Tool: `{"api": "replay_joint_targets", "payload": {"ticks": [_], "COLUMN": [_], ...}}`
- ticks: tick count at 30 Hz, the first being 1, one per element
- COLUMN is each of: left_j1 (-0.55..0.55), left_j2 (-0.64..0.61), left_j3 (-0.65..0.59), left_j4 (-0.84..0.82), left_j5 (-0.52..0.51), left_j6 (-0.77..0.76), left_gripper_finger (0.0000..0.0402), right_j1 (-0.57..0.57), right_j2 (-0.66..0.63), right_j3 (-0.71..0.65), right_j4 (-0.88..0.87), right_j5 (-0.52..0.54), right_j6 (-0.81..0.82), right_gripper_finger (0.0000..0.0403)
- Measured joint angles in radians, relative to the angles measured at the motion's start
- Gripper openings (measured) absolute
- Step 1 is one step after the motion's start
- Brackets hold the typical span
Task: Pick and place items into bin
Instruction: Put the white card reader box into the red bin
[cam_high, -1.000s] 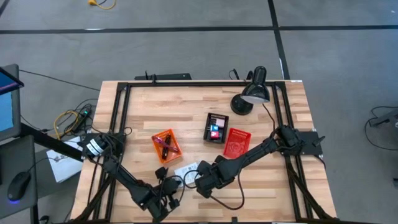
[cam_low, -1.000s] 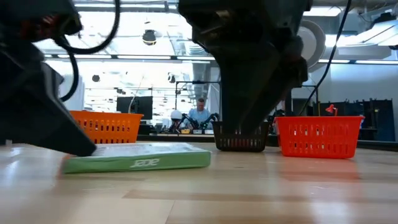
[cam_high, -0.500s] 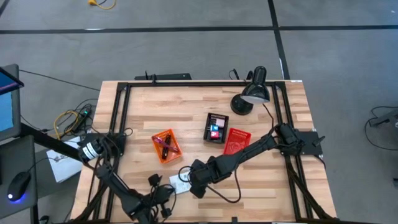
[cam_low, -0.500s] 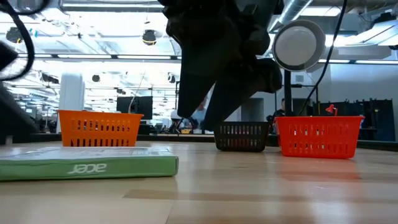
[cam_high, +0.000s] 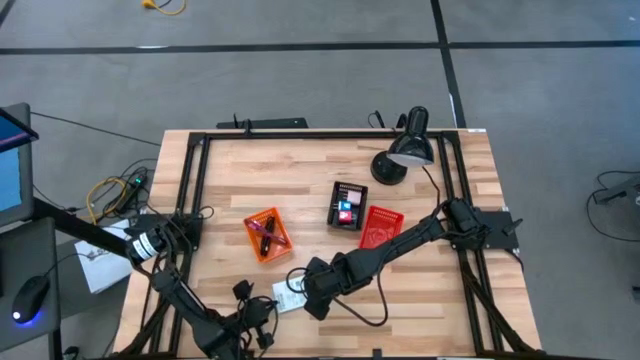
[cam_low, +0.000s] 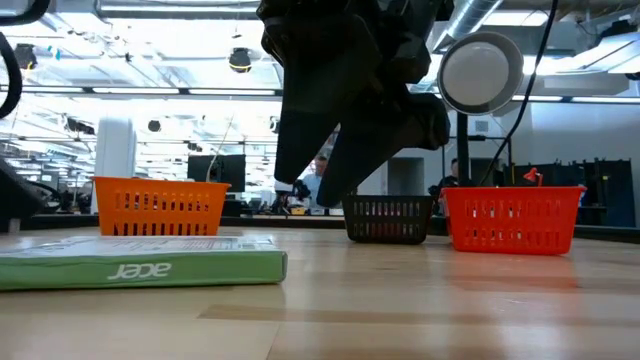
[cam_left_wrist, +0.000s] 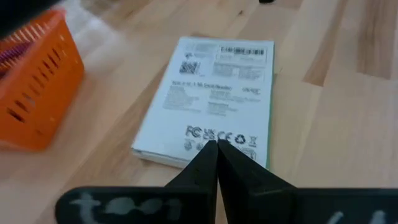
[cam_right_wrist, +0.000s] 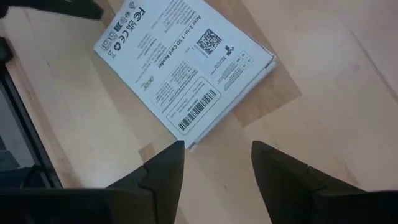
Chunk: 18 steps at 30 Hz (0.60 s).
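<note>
Right hand (cam_right_wrist: 214, 165) open, hung over white Acer packet (cam_high: 290, 293) lying flat on desk (cam_high: 440, 300), lower centre of high view | left hand (cam_left_wrist: 216, 152) closed, empty, beside packet | risk: flat packet may be pushed away, not lifted, by fingertips.

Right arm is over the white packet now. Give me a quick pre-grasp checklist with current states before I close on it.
1. Right gripper open: ok, its fingers stand apart.
2. White packet lying flat on the table: ok.
3. Packet between the right fingers: not ok, it lies ahead of the tips, untouched.
4. Left gripper out of the way: not ok, shut, with its tips right at the packet's edge.
5. Orange bin unobstructed: ok, though pens already lie in it.
6. Height above the packet: cannot tell.
</note>
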Motion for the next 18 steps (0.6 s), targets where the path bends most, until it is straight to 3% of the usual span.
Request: {"api": "replay_joint_targets", "payload": {"ticks": [11,18], "left_j1": [0.006,0.002], "left_j2": [0.003,0.0], "left_j3": [-0.059,-0.099], "left_j4": [0.05,0.106], "left_j5": [0.077,0.064], "left_j6": [-0.044,-0.064], "left_gripper_finger": [0.0,0.0], "right_j1": [0.0,0.0], "right_j2": [0.001,0.001], "right_j3": [-0.001,-0.001], "right_j4": [0.013,0.054], "right_j5": [-0.004,-0.051], "right_j6": [-0.001,-0.011], "right_gripper_finger": [0.0178,0.0178]}}
